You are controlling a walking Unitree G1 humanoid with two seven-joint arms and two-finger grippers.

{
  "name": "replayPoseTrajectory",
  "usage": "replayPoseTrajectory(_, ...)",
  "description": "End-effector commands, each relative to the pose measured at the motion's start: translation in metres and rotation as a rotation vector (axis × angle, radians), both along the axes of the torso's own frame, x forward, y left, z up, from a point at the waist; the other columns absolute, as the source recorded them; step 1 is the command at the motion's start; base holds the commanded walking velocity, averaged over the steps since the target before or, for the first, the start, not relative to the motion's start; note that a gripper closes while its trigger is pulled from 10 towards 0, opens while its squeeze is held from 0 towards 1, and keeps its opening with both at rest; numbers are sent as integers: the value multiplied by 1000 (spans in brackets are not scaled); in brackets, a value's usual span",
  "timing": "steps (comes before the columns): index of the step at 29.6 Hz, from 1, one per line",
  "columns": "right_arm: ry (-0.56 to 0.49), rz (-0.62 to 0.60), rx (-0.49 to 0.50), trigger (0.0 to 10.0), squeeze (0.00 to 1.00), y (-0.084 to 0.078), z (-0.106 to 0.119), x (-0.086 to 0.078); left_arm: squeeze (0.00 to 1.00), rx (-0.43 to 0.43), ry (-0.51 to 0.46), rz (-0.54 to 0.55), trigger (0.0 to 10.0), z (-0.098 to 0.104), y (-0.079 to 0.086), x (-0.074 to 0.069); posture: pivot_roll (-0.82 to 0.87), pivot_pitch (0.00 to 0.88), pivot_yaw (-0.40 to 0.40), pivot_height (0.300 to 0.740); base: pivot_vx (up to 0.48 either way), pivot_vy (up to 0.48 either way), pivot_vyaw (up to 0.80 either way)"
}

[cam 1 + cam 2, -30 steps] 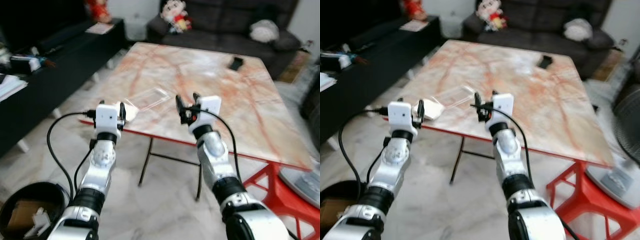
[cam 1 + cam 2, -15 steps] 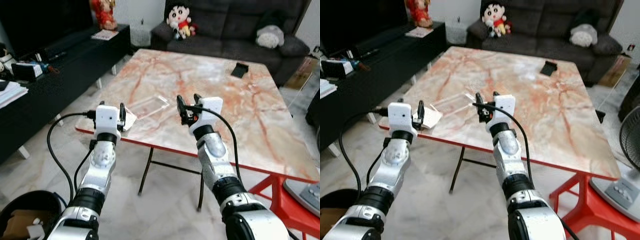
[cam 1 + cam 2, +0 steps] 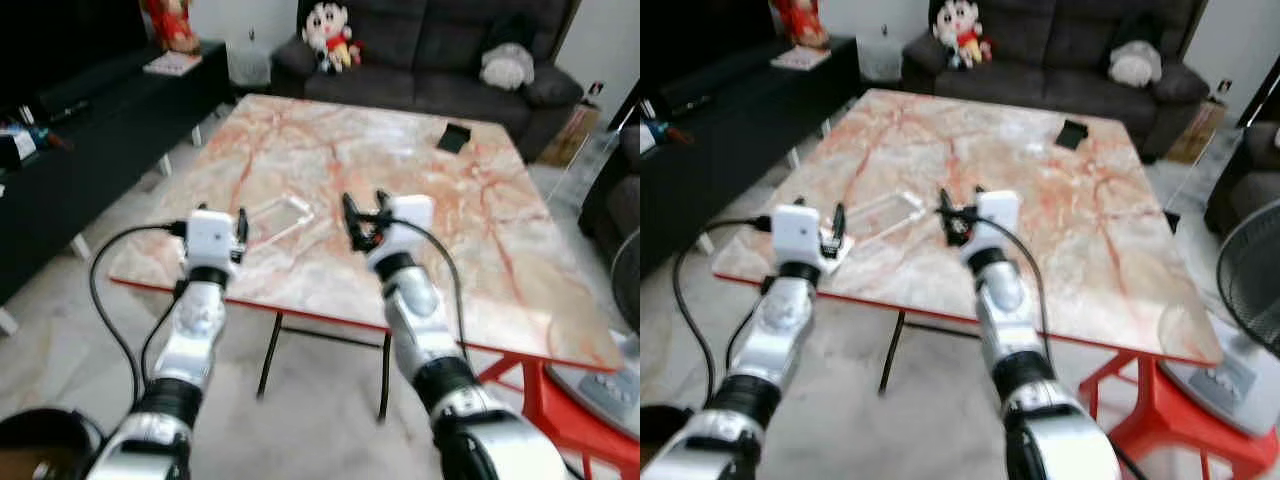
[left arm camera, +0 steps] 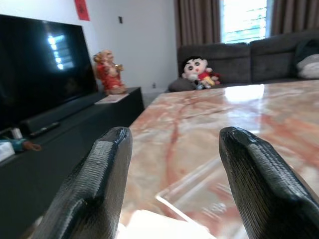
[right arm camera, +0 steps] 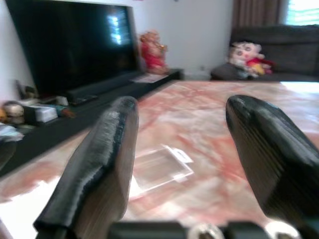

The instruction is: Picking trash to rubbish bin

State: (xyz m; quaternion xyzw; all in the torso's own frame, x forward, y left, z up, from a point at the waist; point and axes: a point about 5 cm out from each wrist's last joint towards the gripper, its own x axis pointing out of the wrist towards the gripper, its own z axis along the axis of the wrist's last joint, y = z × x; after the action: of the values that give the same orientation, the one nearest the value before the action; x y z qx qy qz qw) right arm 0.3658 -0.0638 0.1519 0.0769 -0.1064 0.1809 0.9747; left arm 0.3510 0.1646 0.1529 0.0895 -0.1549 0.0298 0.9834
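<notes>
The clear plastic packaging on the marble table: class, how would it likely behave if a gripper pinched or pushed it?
The clear plastic packaging looks thin and see-through, so it is probably light and may flex when pinched. It lies flat on the glossy marble table, so a push would likely slide it, not roll it.

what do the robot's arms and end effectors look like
Both arms are jointed silver metal segments with black bands at the joints. Each wrist carries a boxy white housing, and a black cable loops from it back along the arm. The left end effector and the right end effector each have two long black fingers; in the wrist views the fingers look broad, rounded at the tips and finely ribbed.
</notes>
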Motion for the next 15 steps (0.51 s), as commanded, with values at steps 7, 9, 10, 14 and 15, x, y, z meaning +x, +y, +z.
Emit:
replayPoseTrajectory(7,-6,-48,4,10000,0,-14,2,3,0,-8,4,-59,10000,3,-14,2,50,0,-55,740,323,0,0)
replayPoseTrajectory(9,-4,-49,5,10000,0,-14,2,3,0,-7,6,-64,10000,3,-14,2,50,0,-54,740,322,0,0)
replayPoseTrajectory(10,-4,-49,5,10000,0,-14,2,3,0,-7,6,-64,10000,3,-14,2,50,0,-54,740,322,0,0)
replayPoseTrajectory(14,-2,-48,4,10000,0,-14,1,3,0,-7,8,-65,10000,3,-14,2,50,0,-54,740,324,0,0)
replayPoseTrajectory(15,-2,-48,3,10000,0,-14,1,3,0,-7,9,-65,10000,2,-14,2,50,0,-54,740,322,0,0)
